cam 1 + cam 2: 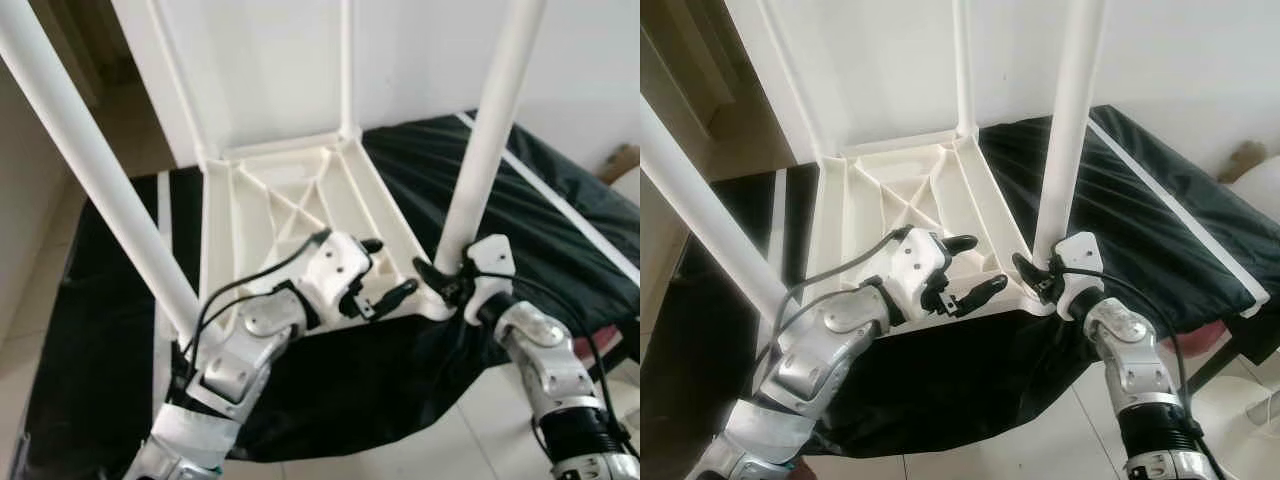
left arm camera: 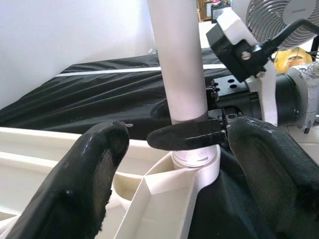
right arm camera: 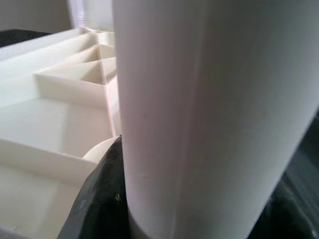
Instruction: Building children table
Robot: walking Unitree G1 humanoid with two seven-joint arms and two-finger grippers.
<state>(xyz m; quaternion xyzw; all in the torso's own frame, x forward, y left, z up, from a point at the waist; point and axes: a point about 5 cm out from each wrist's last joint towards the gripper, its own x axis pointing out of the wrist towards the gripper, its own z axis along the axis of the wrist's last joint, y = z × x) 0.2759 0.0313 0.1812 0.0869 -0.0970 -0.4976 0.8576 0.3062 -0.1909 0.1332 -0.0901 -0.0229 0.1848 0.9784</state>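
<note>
A black cloth (image 1: pixel 90 330) covers a low surface. On it lies an upside-down white plastic tabletop (image 1: pixel 290 215) (its ribbed underside facing up), with white legs standing in its corners. The near-right leg (image 1: pixel 485 140) rises from its corner socket. The right gripper (image 1: pixel 440 275) has its two black fingers clamped around that leg's base. The left gripper (image 1: pixel 385 270) hovers above the tabletop's near edge, jaws apart, holding nothing.
</note>
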